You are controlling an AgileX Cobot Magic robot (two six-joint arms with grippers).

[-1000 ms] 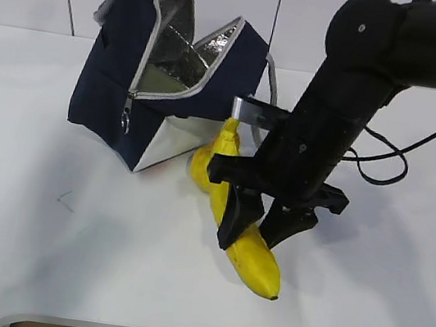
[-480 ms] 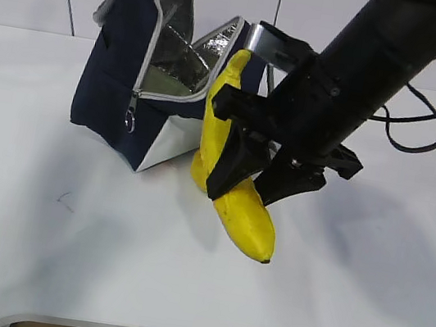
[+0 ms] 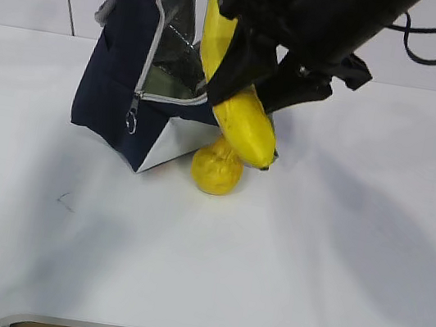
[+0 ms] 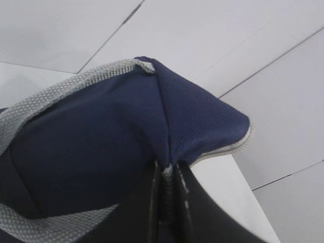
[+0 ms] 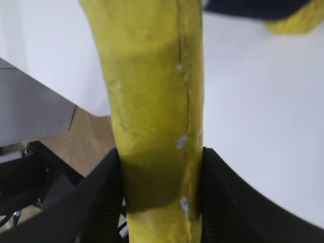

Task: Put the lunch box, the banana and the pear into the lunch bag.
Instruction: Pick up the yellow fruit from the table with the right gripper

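Three things have to end up in the lunch bag (image 3: 117, 94), and by my reading none is surely inside yet. Largest first: the navy bag stands at the far left of the desk (image 3: 336, 257), its zipped flap drawn upward so the silver lining shows. In the left wrist view the left hand (image 4: 167, 202) has its two fingers shut tight on a fold of the bag's blue fabric at the grey edging, so it is what holds the mouth open.

Next, the banana (image 3: 233, 91) hangs in the air just right of the bag's opening, clear of the desk, stem end up and dark tip down toward the near side. The right hand (image 3: 261, 75) is clamped around its middle; the right wrist view shows both black pads pressed against the yellow skin. It has not entered the bag.

Smallest, the pear (image 3: 216, 170) sits on the desk, touching the bag's white lower panel, below the banana's tip, and is yet to be picked up.

No lunch box is visible; whether it already lies inside the bag cannot be told.
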